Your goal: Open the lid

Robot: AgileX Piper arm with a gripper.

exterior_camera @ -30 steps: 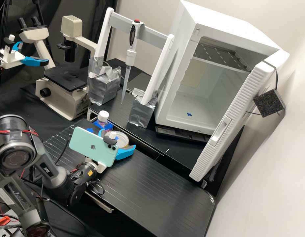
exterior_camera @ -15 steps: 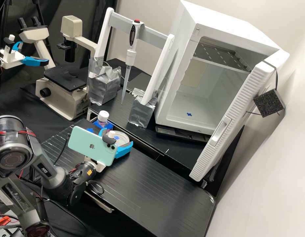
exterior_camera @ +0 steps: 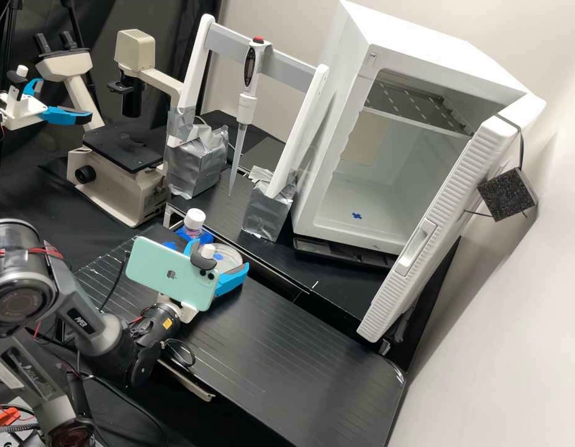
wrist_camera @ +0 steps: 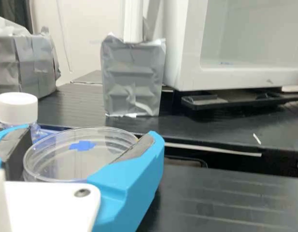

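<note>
My gripper (exterior_camera: 218, 256) is low at the back of the black bench, in the high view partly behind the phone mounted on its wrist. Its blue fingers are shut on the clear round lid (exterior_camera: 230, 261) of a shallow dish, one at either side. In the wrist view the gripper (wrist_camera: 89, 139) has its dark pads against the rim of the lid (wrist_camera: 62, 162). A blue mark lies on the lid's top, which looks about level. The fingers hide parts of the rim, and I cannot tell whether the dish's base is apart from the lid.
A white-capped bottle (exterior_camera: 194, 220) stands close beside the dish. Behind are two silver-taped blocks (exterior_camera: 267, 211) carrying a frame with a pipette (exterior_camera: 245, 105), then the white cabinet (exterior_camera: 337, 186) with its door open. A microscope (exterior_camera: 123, 146) is at the back left.
The fingers have drawn together from a wider stance onto the lid's sides. Gripper and phone have shifted a little left, then slightly upward in the high view, the blue mark moving slightly with them.
</note>
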